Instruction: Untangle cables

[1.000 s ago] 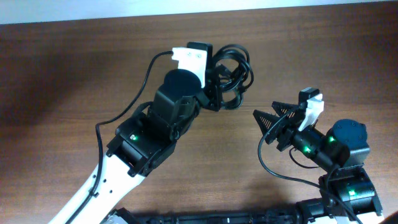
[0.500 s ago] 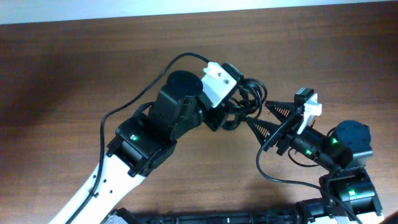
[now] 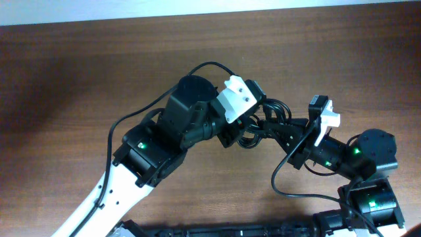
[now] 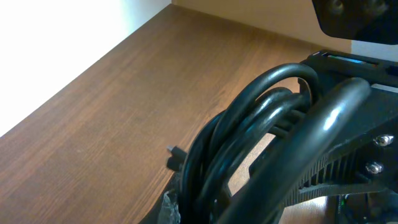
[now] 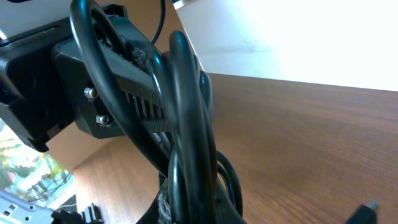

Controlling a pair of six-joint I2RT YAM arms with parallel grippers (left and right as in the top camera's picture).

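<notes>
The cables (image 3: 275, 110) are a glossy black bundle of loops held above the wooden table between both arms. My left gripper (image 3: 245, 133) is shut on the bundle's left side. From the right, my right gripper (image 3: 275, 130) is shut on the same bundle. In the left wrist view the cables (image 4: 249, 143) rise out of my left gripper (image 4: 200, 214), and a small plug end (image 4: 175, 155) sticks out beside them. In the right wrist view the cables (image 5: 186, 124) run up through my right gripper (image 5: 200, 211), against the left gripper's ribbed finger (image 5: 140, 93).
The brown wooden table (image 3: 79, 72) spreads to the left and back. A thicker black wire (image 3: 135, 115) arcs along the left arm, and another (image 3: 283, 184) loops below the right arm. A dark plug tip (image 5: 364, 211) shows at the lower right of the right wrist view.
The left arm carried the bundle right and toward the front. The right gripper, open a second ago, moved in leftward and shut on the bundle.
</notes>
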